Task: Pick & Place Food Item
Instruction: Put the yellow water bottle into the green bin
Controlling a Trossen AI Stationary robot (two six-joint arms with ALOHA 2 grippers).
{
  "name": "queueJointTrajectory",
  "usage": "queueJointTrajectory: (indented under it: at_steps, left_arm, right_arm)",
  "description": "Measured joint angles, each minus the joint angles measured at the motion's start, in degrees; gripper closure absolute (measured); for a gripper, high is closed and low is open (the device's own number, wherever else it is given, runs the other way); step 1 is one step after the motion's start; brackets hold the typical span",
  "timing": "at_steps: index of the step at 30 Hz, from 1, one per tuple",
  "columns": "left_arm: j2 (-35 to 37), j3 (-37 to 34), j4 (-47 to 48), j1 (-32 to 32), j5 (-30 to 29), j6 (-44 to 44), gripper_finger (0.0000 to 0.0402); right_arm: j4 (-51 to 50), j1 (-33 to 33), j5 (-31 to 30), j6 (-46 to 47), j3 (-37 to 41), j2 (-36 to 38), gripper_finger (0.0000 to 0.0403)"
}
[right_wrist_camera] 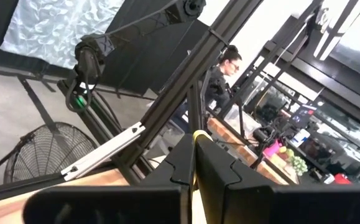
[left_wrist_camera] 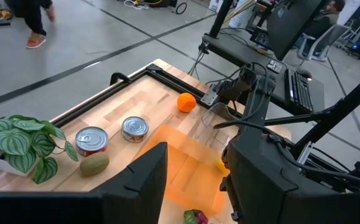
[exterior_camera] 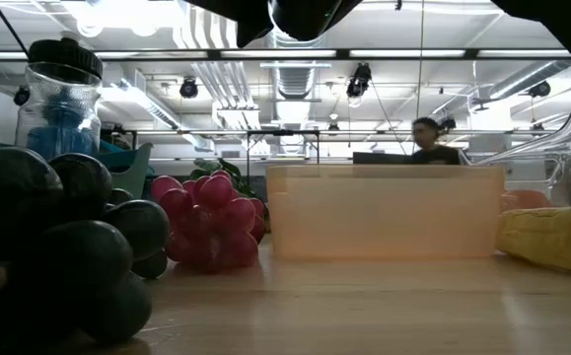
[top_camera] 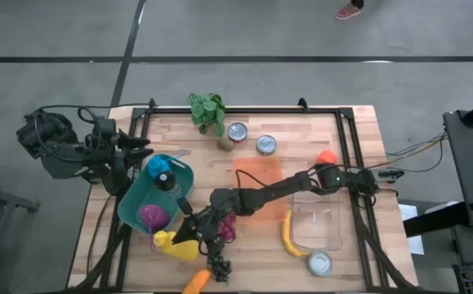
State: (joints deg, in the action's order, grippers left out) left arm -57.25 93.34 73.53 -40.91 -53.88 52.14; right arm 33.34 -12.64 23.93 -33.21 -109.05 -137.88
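My right arm reaches across the table toward its left. My right gripper (top_camera: pixel 189 234) (right_wrist_camera: pixel 194 140) is shut, raised and level, with its tips at a yellow food item (top_camera: pixel 176 246) near the front left. A thin yellow sliver (right_wrist_camera: pixel 195 133) shows just past the shut tips in the right wrist view. Red grapes (top_camera: pixel 225 229) (exterior_camera: pixel 211 222) lie beside the gripper, and dark grapes (top_camera: pixel 219 266) (exterior_camera: pixel 58 247) lie nearer the front edge. My left gripper (top_camera: pixel 138 152) (left_wrist_camera: pixel 195 155) waits open and raised at the table's far left, with nothing between its fingers. My right gripper comes in level from the table's right, with its shut tips reaching past the yellow food item's right side (top_camera: pixel 184 241). The gripper itself hides the meeting place, so I cannot tell whether it touches.
A teal bin (top_camera: pixel 138 206) at the left holds a blue-filled jar (top_camera: pixel 167 181) and a purple item (top_camera: pixel 153 216). An orange translucent box (top_camera: pixel 256 173), a clear tray (top_camera: pixel 318 219), a banana (top_camera: pixel 288 237), a carrot (top_camera: pixel 195 282), cans (top_camera: pixel 266 144), a kiwi (top_camera: pixel 224 145), an orange (top_camera: pixel 326 156) and a plant (top_camera: pixel 207 110) stand around.
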Motion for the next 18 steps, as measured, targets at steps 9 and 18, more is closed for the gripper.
queueJointTrajectory:
  at_steps: [9, 18]
  left_arm:
    - [0.00, 0.00, -0.01, 0.00, 0.00, 0.00, 0.0229]
    - [0.01, 0.00, -0.01, 0.00, -0.01, 0.00, 0.0229]
  right_arm:
    - [-1.92, -0.09, 0.62, 0.49, 0.25, 0.00, 0.0394]
    - [-0.58, -0.02, 0.56, 1.69, 2.72, 0.02, 0.0395]
